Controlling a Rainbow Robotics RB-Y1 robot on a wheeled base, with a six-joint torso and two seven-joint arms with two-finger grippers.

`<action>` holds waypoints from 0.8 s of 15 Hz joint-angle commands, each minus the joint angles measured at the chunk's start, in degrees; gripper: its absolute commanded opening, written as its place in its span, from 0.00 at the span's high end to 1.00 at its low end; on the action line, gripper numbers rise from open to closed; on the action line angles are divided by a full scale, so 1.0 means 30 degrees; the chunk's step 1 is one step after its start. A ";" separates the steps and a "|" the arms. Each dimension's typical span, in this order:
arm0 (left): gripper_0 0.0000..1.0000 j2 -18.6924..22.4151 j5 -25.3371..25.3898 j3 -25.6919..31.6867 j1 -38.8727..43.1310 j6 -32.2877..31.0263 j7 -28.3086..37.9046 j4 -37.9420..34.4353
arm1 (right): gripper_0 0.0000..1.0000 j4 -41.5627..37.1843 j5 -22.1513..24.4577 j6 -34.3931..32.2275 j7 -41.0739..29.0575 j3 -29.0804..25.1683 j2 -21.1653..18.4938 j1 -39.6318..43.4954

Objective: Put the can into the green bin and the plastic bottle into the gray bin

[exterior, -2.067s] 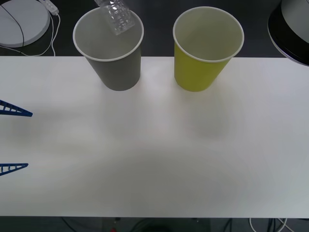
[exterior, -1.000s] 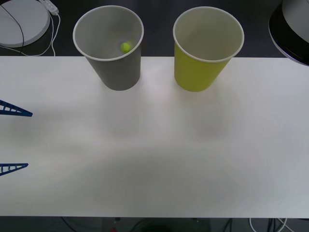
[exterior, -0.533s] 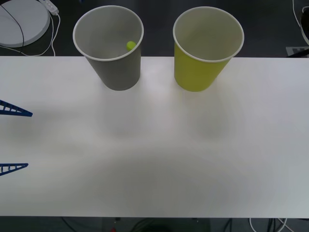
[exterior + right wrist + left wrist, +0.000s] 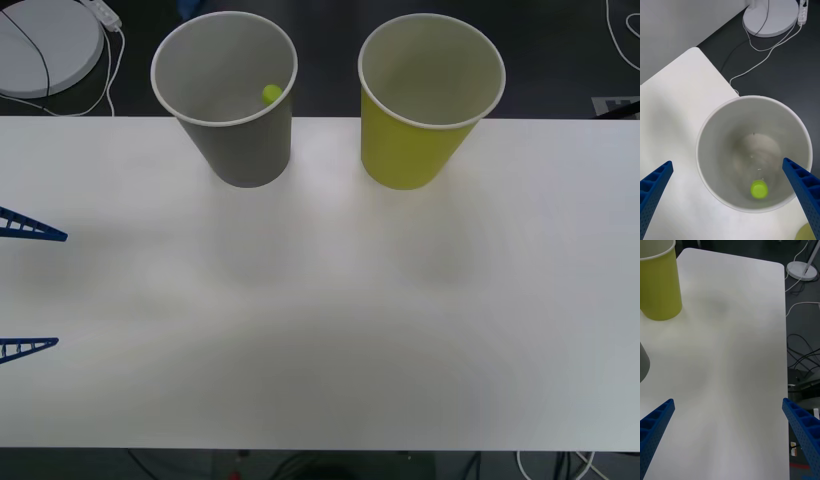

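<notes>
White surface [image 4: 320, 330] against a dark floor, with a round white lamp base [image 4: 45, 45] and trailing white cables behind the far edge. Two tapered bins stand upright near that edge, apart from each other: gray bin [image 4: 228, 140] on the robot's left, green bin [image 4: 418, 150] to its right. The plastic bottle [image 4: 759, 188] lies inside the gray bin, its lime-green cap facing up toward the rim, clear body hard to make out against the pale wall; long axis seems roughly upright or leaning on the wall, cannot tell which. Right gripper [image 4: 730, 195] hangs high up, tilted toward the gray bin's mouth, so the bottle isn't straight below the jaws; jaws spread wide, holding nothing, touching nothing. Left gripper [image 4: 30, 285] hovers well above the table at the left edge of the surface, jaws likewise spread and empty, pointing across bare surface toward the green bin. What can be seen of the green bin's inside looks pale and bare; its bottom is hidden, so whether the can is in there cannot be told. Judgement: bottle step done; nothing remains between either pair of jaws to carry.
</notes>
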 commanded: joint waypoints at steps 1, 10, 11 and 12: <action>0.00 0.0000 0.0000 0.0000 0.0000 0.0000 0.0000 0.0000 | 0.00 -0.1737 -0.0392 0.0351 0.0497 -0.0280 -0.1062 0.0897; 0.00 0.0000 0.0000 0.0000 0.0000 0.0000 0.0000 0.0000 | 0.00 -0.7245 -0.2824 0.1933 0.3719 -0.1100 -0.5163 0.4354; 0.00 0.0000 0.0000 0.0000 0.0000 0.0000 0.0000 0.0000 | 0.00 -0.8007 -0.3117 0.2226 0.4129 -0.1100 -0.5720 0.4793; 0.00 0.0000 0.0000 0.0000 0.0000 0.0000 0.0000 0.0000 | 0.00 -0.8563 -0.3234 0.2489 0.4569 -0.1129 -0.6218 0.5204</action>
